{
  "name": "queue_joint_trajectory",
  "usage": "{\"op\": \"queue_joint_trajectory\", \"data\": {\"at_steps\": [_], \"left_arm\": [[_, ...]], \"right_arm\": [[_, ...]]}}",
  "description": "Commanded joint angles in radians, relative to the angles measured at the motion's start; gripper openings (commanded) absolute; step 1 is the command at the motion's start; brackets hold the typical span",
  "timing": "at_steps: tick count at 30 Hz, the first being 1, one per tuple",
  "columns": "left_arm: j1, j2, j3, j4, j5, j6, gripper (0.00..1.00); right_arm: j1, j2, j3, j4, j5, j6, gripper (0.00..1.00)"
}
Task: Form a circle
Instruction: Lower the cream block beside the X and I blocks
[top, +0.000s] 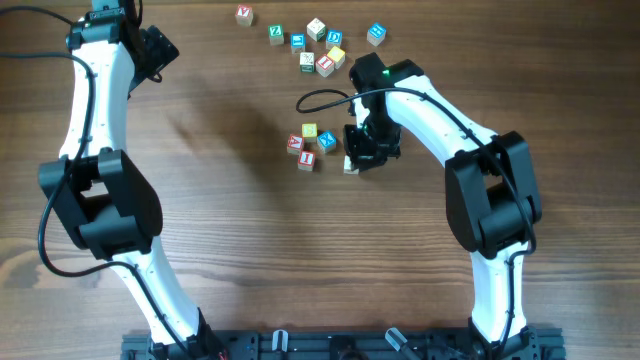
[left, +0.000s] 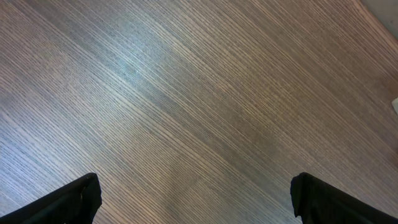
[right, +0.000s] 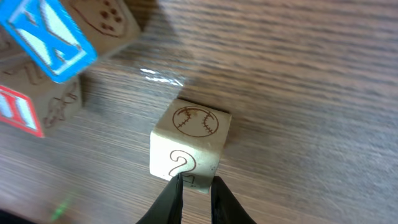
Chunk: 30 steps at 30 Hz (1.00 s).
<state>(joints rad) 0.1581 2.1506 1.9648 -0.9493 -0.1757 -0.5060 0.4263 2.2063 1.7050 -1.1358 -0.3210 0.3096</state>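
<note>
Well, the job looks close to finished. Near the middle of the bench (top: 200, 200) the circle (top: 311, 146) is mostly there: a yellow cube (top: 309, 131) at the far side, a red-lettered cube (top: 295, 143) on the left, another red-lettered one (top: 306, 158) at the near side and a blue cube (top: 327, 141) on the right, all packed close. The fifth piece, the whitish cube (right: 189, 144) with a baseball drawn on top and a "2" on its side, sits just off the ring's right-hand near corner. A strip of bare wood shows between it and its blue and red neighbours, so I'd say the ring is not closed yet.

The right claw (right: 196, 180) is down at that whitish cube. Its fingers are drawn nearly together with only a slit between them and nothing held, and the tips are at the cube's near edge. From there a nudge inward seems the likely remaining step.

The left claw (left: 194, 186) is spread wide over bare wood, well apart from everything.

The loose scatter of cubes (top: 316, 45) further back lies separate from the ring.
</note>
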Motion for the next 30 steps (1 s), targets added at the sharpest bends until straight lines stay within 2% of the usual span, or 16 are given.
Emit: {"op": "queue_joint_trajectory", "data": {"at_steps": [1, 20, 30], "left_arm": [[0.002, -0.003, 0.01, 0.002, -0.013, 0.005, 1.0], [0.002, -0.003, 0.01, 0.002, -0.013, 0.005, 1.0], [0.002, -0.003, 0.01, 0.002, -0.013, 0.005, 1.0]], "right_arm": [[-0.002, 0.012, -0.011, 0.025, -0.076, -0.02, 0.16], [0.068, 0.012, -0.011, 0.111, -0.08, 0.06, 0.17], [0.036, 0.011, -0.011, 0.034, -0.048, 0.05, 0.16]]}}
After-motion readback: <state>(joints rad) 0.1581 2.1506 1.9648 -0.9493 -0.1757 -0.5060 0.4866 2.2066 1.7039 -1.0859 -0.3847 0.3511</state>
